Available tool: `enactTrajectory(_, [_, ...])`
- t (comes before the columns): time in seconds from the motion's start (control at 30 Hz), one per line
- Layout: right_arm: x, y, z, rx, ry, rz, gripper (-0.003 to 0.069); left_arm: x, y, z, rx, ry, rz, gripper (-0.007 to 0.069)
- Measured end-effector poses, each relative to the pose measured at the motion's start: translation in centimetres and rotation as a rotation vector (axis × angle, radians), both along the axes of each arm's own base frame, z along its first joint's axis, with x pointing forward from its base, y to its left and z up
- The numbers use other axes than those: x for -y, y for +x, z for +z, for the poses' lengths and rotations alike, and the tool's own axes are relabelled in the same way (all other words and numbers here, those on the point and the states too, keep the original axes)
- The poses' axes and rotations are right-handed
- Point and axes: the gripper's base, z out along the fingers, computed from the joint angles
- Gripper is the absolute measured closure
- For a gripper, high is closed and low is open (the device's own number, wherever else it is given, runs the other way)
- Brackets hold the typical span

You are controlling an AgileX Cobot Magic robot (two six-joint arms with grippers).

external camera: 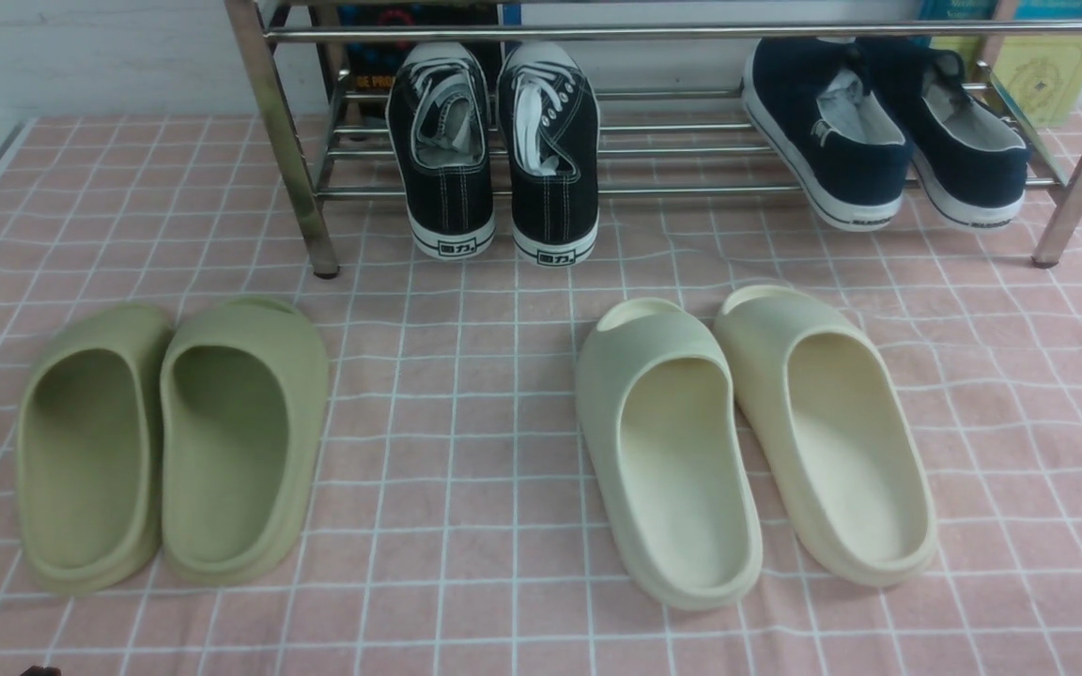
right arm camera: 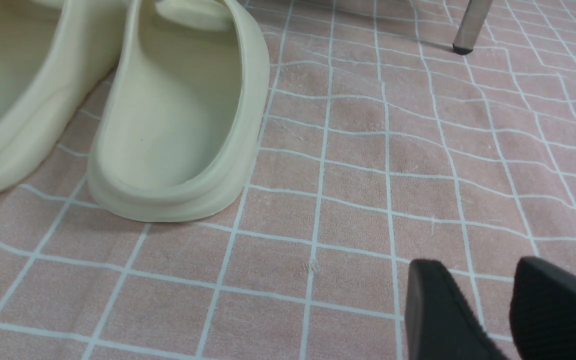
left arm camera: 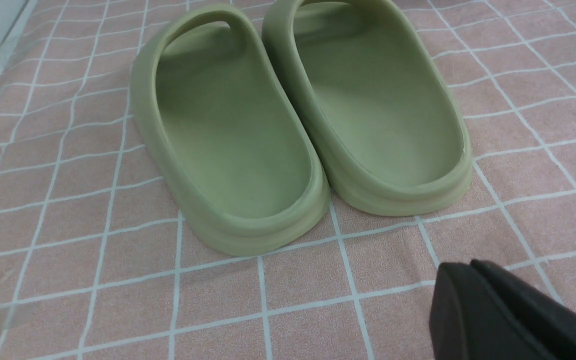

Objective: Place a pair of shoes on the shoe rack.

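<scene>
The black sneakers [external camera: 492, 150] sat on the shoe rack [external camera: 287, 141] with heels overhanging its front bar; a knock could tip them off. The left gripper [left arm camera: 473, 285] was closed and empty near the olive slides [left arm camera: 298, 125]; the right gripper [right arm camera: 488, 300] stood apart, empty.

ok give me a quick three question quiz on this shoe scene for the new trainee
1. True or false: the black sneakers already sit on the shoe rack.
2. Which pair lies on the pink cloth in front of the left gripper: A cream slides, B green slides, C navy shoes?
3. Fill in: the right gripper has its jaws ____.

Key: 1 true; 2 B, the green slides; 3 open.
</scene>
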Motion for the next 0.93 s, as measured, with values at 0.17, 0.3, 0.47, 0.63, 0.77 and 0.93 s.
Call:
enactTrajectory(0.17, [0.00,0.00,0.00,0.000,0.000,0.000,0.0421,0.00,0.00,0.00,0.000,0.000,0.000,0.0598])
enactTrajectory(0.3, [0.00,0.00,-0.01,-0.001,0.000,0.000,0.0421,0.00,0.00,0.00,0.000,0.000,0.000,0.0590])
enactTrajectory(0.47, [0.00,0.00,-0.01,-0.001,0.000,0.000,0.0421,0.00,0.00,0.00,0.000,0.000,0.000,0.0587])
enactTrajectory(0.63, [0.00,0.00,-0.01,-0.001,0.000,0.000,0.0421,0.00,0.00,0.00,0.000,0.000,0.000,0.0582])
enactTrajectory(0.77, [0.00,0.00,-0.01,-0.001,0.000,0.000,0.0421,0.00,0.00,0.00,0.000,0.000,0.000,0.0579])
enactTrajectory(0.93, [0.00,0.00,-0.01,-0.001,0.000,0.000,0.0421,0.00,0.00,0.00,0.000,0.000,0.000,0.0571])
